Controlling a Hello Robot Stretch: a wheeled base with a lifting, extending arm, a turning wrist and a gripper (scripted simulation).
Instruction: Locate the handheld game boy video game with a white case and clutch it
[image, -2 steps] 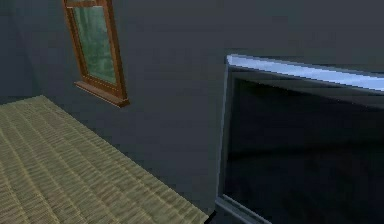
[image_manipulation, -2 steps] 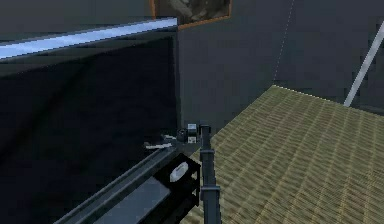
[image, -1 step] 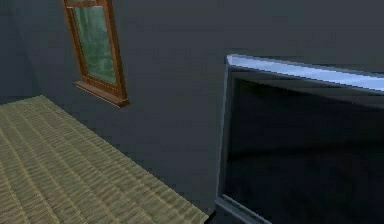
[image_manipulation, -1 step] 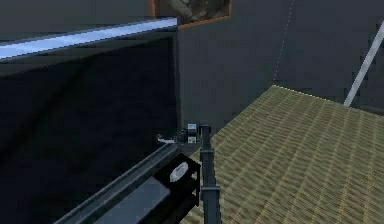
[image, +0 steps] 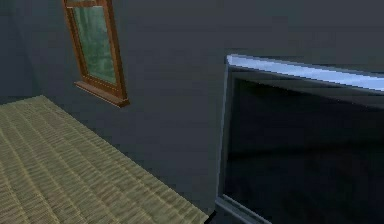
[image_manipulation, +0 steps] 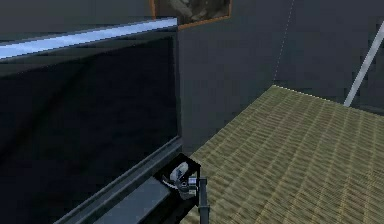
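Where the task stood: search phase, by judgement; the locate step was not yet done, and the approach and the grasp were both still to do.
Done so far: nothing that the pictures could confirm.
Left to do: find the game boy, bring the pincer (image_manipulation: 170, 182) to it, take hold of it.
Pincer state: whether spread, pressed together or pinching anything could not be told. Its far end lay against the dark lower edge of the television (image_manipulation: 80, 120), so whether it held a thing could not be told either.
Arm (image_manipulation: 203, 207): a dark bar, directly below the pincer at the arm side view's bottom edge.
Television: large dark screen with a pale top edge; just beside the pincer and reaching well above it.
Floor (image_manipulation: 290, 150): woven, tan-green; lay beyond the pincer, on the side away from the television.
Framed picture (image_manipulation: 190, 8): on the dark wall, well beyond and above the pincer.
Window (image: 98, 50): wood-framed, on the wall in the forward view; its place relative to the pincer could not be fixed.
Game boy, position: could not be told relative to the pincer; judged to lie elsewhere, away from this corner.
Game boy, appearance: known from the task sentence alone, handheld with a white case; no detail could be confirmed.
Next move, by judgement: turn the base away from wall and television and go on searching.
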